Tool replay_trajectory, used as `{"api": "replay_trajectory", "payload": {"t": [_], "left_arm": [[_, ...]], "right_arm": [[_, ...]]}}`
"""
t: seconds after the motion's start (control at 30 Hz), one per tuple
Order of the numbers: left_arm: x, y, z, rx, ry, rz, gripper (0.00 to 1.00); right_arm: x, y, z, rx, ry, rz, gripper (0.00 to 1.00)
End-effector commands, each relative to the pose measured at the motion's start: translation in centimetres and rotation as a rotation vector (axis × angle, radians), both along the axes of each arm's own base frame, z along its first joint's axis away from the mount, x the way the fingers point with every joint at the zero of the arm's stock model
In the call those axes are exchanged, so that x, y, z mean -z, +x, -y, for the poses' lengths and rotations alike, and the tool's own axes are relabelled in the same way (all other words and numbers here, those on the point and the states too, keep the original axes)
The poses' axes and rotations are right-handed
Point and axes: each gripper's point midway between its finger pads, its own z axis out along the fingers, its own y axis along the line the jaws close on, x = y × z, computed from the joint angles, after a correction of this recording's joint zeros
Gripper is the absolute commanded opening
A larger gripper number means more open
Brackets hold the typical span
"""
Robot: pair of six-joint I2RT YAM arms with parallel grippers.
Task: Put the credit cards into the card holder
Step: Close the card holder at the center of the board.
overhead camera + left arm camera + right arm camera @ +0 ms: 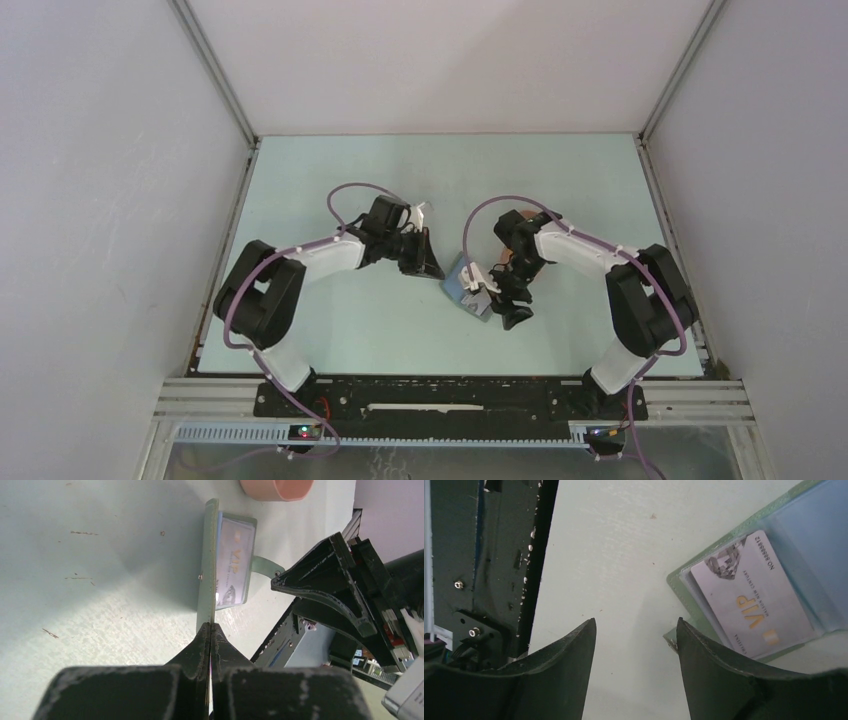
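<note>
The grey-green card holder (463, 287) lies open on the table between the two arms. My left gripper (210, 628) is shut on the edge of its raised cover (207, 575), seen edge-on in the left wrist view. A silvery credit card (750, 599) marked VIP sits in a clear inner pocket of the holder (680, 576). My right gripper (636, 625) is open over bare table just beside the holder, its right finger (704, 655) close to the holder's strap tab. Nothing is between its fingers. In the top view the right gripper (503, 303) hangs at the holder's right side.
A salmon-pink tray (277, 487) stands on the table beyond the holder. The right arm's fingers (325, 597) fill the right side of the left wrist view. The black base rail (499, 570) runs along the left of the right wrist view.
</note>
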Motion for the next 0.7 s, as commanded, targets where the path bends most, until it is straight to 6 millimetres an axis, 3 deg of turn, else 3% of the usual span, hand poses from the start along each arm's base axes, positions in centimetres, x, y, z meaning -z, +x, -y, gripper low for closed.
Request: {"api": "replay_trajectory", "payload": {"t": [0.0,0.17,0.4,0.53,0.67], "left_arm": [[-2.3,-0.9,0.4,0.024,-0.040,0.027,0.00],[-3.0,-1.4,1.2,0.056,-0.034,0.042,0.00],[-3.7,-2.9,4.2,0.148,-0.045,0.040,0.00],[-3.9,-3.5,5.9,0.186,-0.054,0.039,0.00],[-4.6,-2.9,7.2,0.182,-0.075,0.053,0.00]], "right_arm": [[-1.8,-0.6,0.0,0.048,0.070,-0.045,0.69],[-2.9,0.6,-0.3,0.166,0.139,-0.070,0.68],[-4.5,2.8,-0.5,0.344,0.229,-0.103,0.64],[-4.0,3.3,0.1,0.403,0.212,-0.096,0.63],[-3.9,3.6,0.6,0.491,0.231,-0.124,0.63]]}}
